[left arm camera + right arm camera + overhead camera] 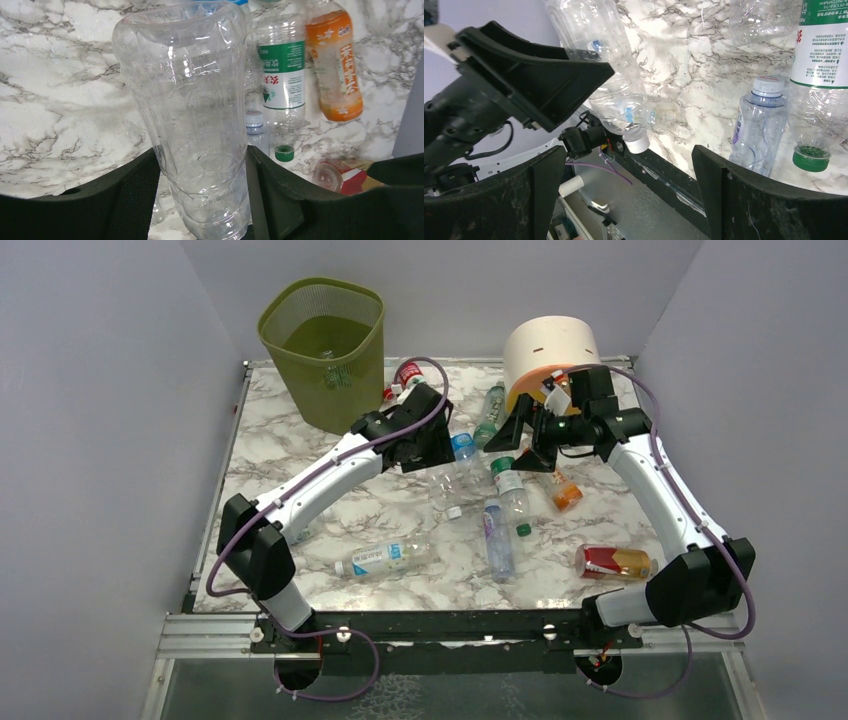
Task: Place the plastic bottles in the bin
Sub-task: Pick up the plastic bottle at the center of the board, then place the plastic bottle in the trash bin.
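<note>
My left gripper (428,448) (202,200) is shut on a clear unlabelled plastic bottle (195,110) with a white cap (636,142), held between both fingers over the table's middle (446,483). My right gripper (522,440) (629,192) is open and empty, just right of it, above a green-labelled bottle (510,488) (282,75). The olive mesh bin (322,345) stands at the back left with one bottle inside (330,370). Loose bottles lie around: an orange one (565,492) (337,65), a purple-labelled one (497,540) (756,125), a blue-labelled one (385,558), a red-labelled one (612,562).
A cream cylinder (550,350) stands at the back right, right behind my right wrist. Another bottle (490,415) lies beside it, and a red-labelled bottle (405,375) lies next to the bin. Grey walls close the left, right and back sides.
</note>
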Motion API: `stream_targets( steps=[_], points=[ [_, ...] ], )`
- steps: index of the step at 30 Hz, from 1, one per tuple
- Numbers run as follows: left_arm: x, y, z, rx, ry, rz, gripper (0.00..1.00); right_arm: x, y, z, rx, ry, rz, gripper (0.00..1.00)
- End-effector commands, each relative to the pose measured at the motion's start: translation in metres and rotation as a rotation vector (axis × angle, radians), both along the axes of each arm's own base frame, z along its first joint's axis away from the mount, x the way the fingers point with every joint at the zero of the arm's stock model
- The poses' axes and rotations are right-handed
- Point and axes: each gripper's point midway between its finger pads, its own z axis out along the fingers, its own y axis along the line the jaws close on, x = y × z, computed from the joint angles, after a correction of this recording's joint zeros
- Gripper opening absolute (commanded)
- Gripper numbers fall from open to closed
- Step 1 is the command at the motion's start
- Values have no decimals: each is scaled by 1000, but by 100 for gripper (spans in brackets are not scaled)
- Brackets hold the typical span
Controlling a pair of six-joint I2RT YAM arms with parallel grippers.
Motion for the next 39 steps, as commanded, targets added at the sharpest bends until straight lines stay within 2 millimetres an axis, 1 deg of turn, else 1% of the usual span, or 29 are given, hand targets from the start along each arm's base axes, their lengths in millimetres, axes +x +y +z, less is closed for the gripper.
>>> stream_targets(
  steps=[1,2,3,7,10,13,16,18,19,21,25,28,34,37,39],
  points=[
    [7,6,48,-21,-80,-7,57,-4,0,5,-8,-1,20,100],
    [10,5,58,-28,-97,-13,57,-4,0,3,-6,1,21,100],
    [15,4,71,-45,-120,-14,57,-4,0,2,-3,2,20,100],
    [33,7,107,-102,-171,-8,57,-4,2,2,7,4,19,100],
    [51,12,134,-152,-208,4,57,-1,3,4,16,-1,20,100],
    [71,23,157,-197,-242,23,57,0,4,6,21,-2,22,100],
    [93,31,169,-226,-267,38,57,2,5,6,25,-4,21,100],
    [104,36,179,-246,-288,45,57,3,5,5,27,-2,22,100],
    [109,38,181,-254,-291,48,57,3,6,5,27,-3,24,99],
    [119,42,190,-275,-310,55,57,4,6,5,26,-2,26,100],
    [136,48,216,-329,-366,62,57,6,6,4,25,-3,30,100],
    [148,58,232,-372,-401,82,57,7,7,2,24,2,32,100],
    [170,88,249,-442,-450,137,57,8,7,0,24,8,36,100],
    [181,110,260,-454,-498,174,57,8,8,-2,25,11,40,100],
    [189,129,266,-460,-531,209,57,8,8,-3,25,13,41,100]
  ],
)
